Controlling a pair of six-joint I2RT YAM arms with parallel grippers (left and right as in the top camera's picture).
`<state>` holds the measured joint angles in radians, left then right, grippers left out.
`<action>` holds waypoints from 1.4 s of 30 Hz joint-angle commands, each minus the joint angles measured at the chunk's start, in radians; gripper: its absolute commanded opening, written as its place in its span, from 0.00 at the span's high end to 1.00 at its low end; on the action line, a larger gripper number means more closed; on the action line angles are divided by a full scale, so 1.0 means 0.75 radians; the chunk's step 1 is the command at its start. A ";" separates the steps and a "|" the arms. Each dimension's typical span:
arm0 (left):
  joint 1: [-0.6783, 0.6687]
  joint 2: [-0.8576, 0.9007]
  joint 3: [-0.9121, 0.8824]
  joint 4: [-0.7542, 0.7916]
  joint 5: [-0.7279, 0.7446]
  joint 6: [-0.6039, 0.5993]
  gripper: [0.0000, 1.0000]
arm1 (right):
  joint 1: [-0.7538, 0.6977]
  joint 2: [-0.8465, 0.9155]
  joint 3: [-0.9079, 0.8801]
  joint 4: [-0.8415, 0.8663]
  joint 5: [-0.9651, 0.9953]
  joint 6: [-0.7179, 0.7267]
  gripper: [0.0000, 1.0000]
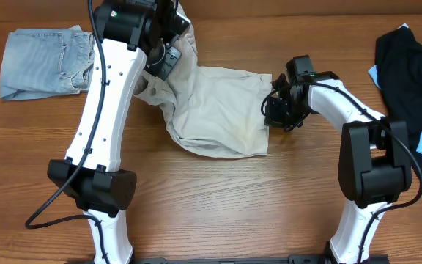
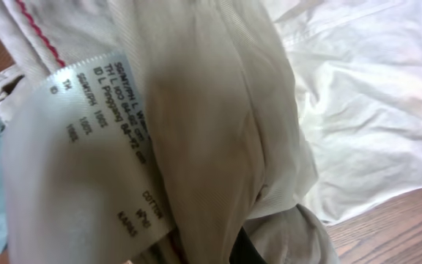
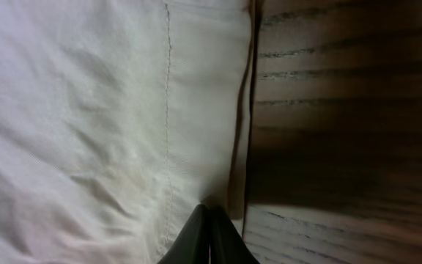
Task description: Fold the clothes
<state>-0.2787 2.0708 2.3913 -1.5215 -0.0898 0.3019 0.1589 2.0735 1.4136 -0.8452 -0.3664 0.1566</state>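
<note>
The beige shorts lie rumpled in the middle of the table, one end lifted toward the back left. My left gripper is shut on that raised waistband end; the left wrist view shows bunched beige cloth and the white inner label close up, with the fingers mostly buried. My right gripper is shut on the hem at the shorts' right edge; in the right wrist view its closed fingertips pinch the stitched hem beside bare wood.
A faded light-blue denim garment lies at the back left. A black garment with light-blue cloth lies along the right edge. The wooden table spreads in front of the shorts.
</note>
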 commanded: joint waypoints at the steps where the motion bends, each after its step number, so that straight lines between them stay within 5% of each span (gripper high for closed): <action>1: 0.007 0.011 0.043 0.016 0.056 -0.039 0.96 | 0.001 0.004 0.003 0.006 -0.005 -0.005 0.96; 24: -0.006 0.116 0.043 0.020 0.125 -0.089 0.96 | 0.033 0.021 -0.159 0.171 0.044 0.152 0.96; 42: -0.359 0.283 0.043 0.198 0.238 -0.325 0.96 | 0.030 0.021 -0.193 0.173 0.049 0.152 0.96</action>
<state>-0.5186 2.2265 2.3966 -1.3888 0.0235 0.1326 0.1753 2.0521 1.3197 -0.6991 -0.3813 0.2623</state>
